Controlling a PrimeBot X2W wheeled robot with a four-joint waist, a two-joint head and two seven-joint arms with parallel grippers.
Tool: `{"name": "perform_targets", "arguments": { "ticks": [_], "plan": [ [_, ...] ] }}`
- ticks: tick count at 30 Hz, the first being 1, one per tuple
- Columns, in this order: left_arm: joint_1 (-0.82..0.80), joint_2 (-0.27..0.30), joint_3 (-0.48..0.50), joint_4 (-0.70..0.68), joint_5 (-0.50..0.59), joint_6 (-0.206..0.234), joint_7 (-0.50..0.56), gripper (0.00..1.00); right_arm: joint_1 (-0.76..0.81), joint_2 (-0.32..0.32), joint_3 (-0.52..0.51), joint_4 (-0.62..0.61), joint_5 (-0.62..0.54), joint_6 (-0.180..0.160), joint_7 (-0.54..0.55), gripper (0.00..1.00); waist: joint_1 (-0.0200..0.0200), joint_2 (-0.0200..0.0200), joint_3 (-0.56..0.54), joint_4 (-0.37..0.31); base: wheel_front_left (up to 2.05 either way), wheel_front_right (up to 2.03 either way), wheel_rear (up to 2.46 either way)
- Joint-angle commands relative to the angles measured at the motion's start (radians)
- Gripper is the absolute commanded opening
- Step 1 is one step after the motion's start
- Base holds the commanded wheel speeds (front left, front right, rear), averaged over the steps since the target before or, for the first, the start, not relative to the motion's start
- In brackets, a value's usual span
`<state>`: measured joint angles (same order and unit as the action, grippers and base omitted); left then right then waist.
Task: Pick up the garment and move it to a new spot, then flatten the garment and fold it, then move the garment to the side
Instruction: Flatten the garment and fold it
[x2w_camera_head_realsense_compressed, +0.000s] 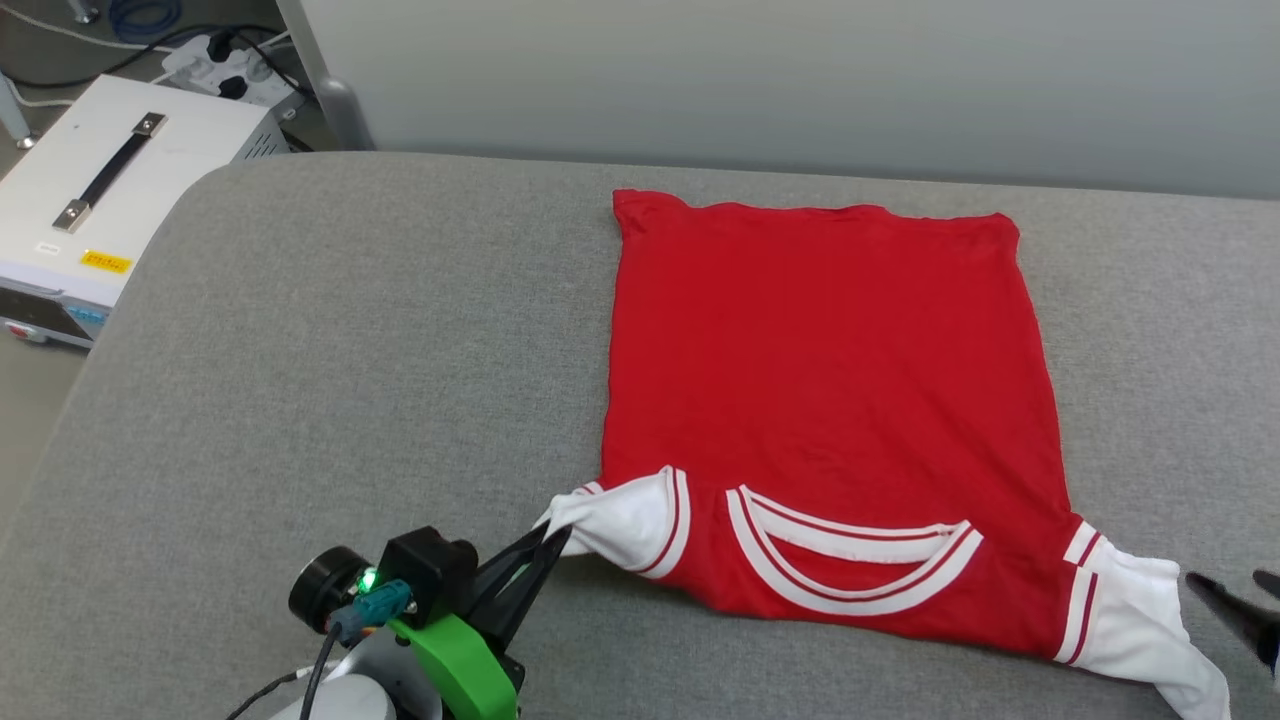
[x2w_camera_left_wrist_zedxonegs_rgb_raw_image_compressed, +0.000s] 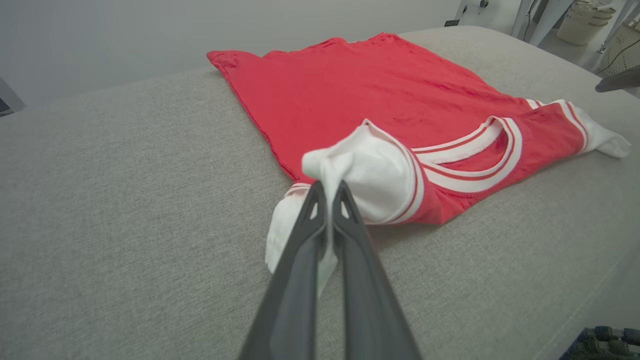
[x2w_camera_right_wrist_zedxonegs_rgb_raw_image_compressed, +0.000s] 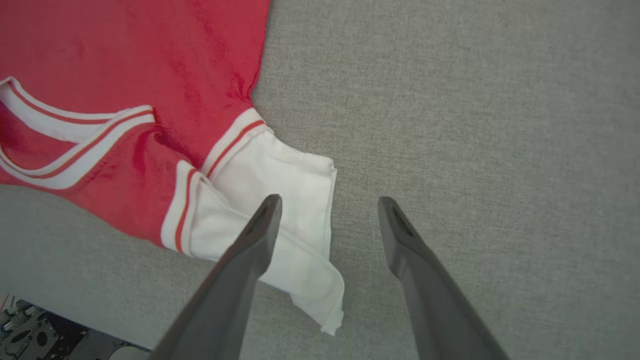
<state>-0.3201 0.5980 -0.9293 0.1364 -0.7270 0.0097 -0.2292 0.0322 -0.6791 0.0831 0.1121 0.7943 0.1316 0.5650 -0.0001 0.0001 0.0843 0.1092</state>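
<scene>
Red shirt (x2w_camera_head_realsense_compressed: 830, 400), left pincer (x2w_camera_left_wrist_zedxonegs_rgb_raw_image_compressed: 330, 187) clenched on a white sleeve (x2w_camera_left_wrist_zedxonegs_rgb_raw_image_compressed: 375, 172).
Right pincer (x2w_camera_right_wrist_zedxonegs_rgb_raw_image_compressed: 328, 200) spread wide (empty) over the edge of the other sleeve (x2w_camera_right_wrist_zedxonegs_rgb_raw_image_compressed: 285, 175); bare grey padding (x2w_camera_right_wrist_zedxonegs_rgb_raw_image_compressed: 500, 125) beyond.

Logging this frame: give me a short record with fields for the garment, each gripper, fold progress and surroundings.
garment: red jersey spread flat on the grey padded surface, collar toward the robot, no lettering showing
left gripper: shut on the left-hand sleeve, which is bunched and raised
right gripper: open by the right-hand sleeve, gripping nothing
fold: not yet begun
surroundings: white box on the floor to the left
</scene>
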Motion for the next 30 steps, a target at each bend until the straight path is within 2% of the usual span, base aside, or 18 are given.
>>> {"name": "perform_targets", "arguments": {
  "ticks": [1,6,10,15,19,30],
  "plan": [
    [-0.027,0.008,0.005,-0.031,0.016,0.014,0.002,0.0,-0.038,-0.003,-0.021,-0.029,-0.015,-0.001,0.024,1.0,0.0001,-0.0001,0.045,0.032,0.0,0.0,0.0],
    [-0.063,0.027,0.01,-0.161,0.061,0.052,0.02,0.0,-0.16,0.005,-0.087,-0.109,-0.059,-0.001,0.129,1.0,0.0001,-0.0001,0.137,0.08,0.0,0.0,0.0],
    [-0.093,0.032,0.019,-0.248,0.102,0.077,0.016,0.0,-0.298,0.013,-0.102,-0.115,-0.104,-0.001,0.214,1.0,0.0001,-0.0001,0.214,0.121,0.0,0.0,0.0],
    [-0.124,0.035,0.018,-0.331,0.153,0.095,0.012,0.0,-0.492,0.044,-0.119,-0.029,-0.189,-0.001,0.34,1.0,0.0001,-0.0001,0.304,0.164,0.0,0.0,0.0],
    [-0.136,0.025,0.023,-0.388,0.192,0.108,-0.005,0.0,-0.644,0.067,-0.129,0.054,-0.245,-0.001,0.395,1.0,0.0001,-0.0001,0.358,0.195,0.0,0.0,0.0],
    [-0.153,-0.016,0.012,-0.428,0.216,0.097,-0.019,0.0,-0.912,0.077,-0.119,0.24,-0.368,-0.001,0.478,1.0,0.0001,-0.0001,0.462,0.259,0.0,0.0,0.0]
  ]
}}
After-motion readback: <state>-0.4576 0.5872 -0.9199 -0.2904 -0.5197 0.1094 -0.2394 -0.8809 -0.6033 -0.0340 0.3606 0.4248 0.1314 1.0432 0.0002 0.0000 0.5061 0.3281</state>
